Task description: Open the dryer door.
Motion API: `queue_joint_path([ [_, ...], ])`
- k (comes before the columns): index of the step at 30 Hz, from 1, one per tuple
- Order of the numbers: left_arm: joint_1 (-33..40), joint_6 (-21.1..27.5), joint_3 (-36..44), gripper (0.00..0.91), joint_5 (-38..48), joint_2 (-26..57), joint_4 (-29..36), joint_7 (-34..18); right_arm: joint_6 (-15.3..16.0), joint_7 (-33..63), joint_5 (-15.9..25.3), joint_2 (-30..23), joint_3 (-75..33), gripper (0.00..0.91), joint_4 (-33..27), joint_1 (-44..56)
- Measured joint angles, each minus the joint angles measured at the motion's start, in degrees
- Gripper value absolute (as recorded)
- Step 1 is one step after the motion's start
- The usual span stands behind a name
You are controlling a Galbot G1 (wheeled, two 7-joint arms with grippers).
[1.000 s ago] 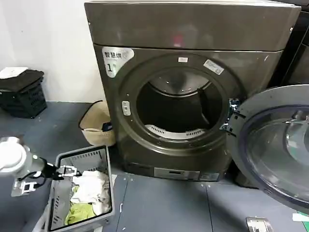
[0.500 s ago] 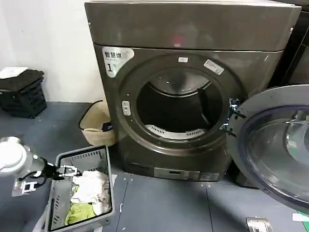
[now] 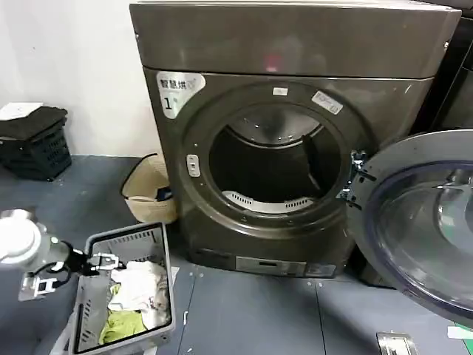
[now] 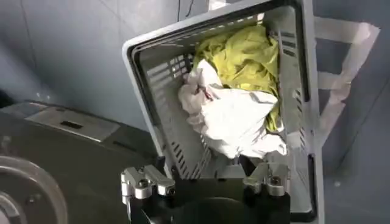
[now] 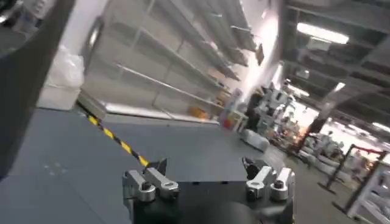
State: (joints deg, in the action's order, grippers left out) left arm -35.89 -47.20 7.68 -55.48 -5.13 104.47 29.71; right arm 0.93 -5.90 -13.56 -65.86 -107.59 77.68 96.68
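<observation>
The dryer door (image 3: 425, 222), a wide chrome ring around dark glass, stands swung open to the right of the bronze-grey machine marked "1" (image 3: 171, 100). Its round drum opening (image 3: 270, 166) is uncovered and dark inside. My left gripper (image 3: 103, 260) hangs low at the left, over the rim of a grey laundry basket (image 3: 166, 281). In the left wrist view that gripper (image 4: 204, 179) is open above the basket's wall (image 4: 152, 91), holding nothing. My right gripper (image 5: 204, 170) is open and empty, facing away across the grey floor of a large hall.
The grey basket holds white cloth (image 4: 231, 115) and yellow-green cloth (image 4: 244, 55). A wicker basket (image 3: 148, 188) sits by the dryer's left corner. A black crate (image 3: 33, 144) stands at the far left wall. A darker machine (image 3: 454, 96) adjoins on the right.
</observation>
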Motion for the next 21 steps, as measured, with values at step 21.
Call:
queue_joint_path([
  [21, 0.15, 0.0, 0.15, 0.907, -0.42, -0.73, -0.37, -0.18, -0.34, 9.49, 1.58, -1.47, -4.93, 0.907, -0.68, 2.05],
])
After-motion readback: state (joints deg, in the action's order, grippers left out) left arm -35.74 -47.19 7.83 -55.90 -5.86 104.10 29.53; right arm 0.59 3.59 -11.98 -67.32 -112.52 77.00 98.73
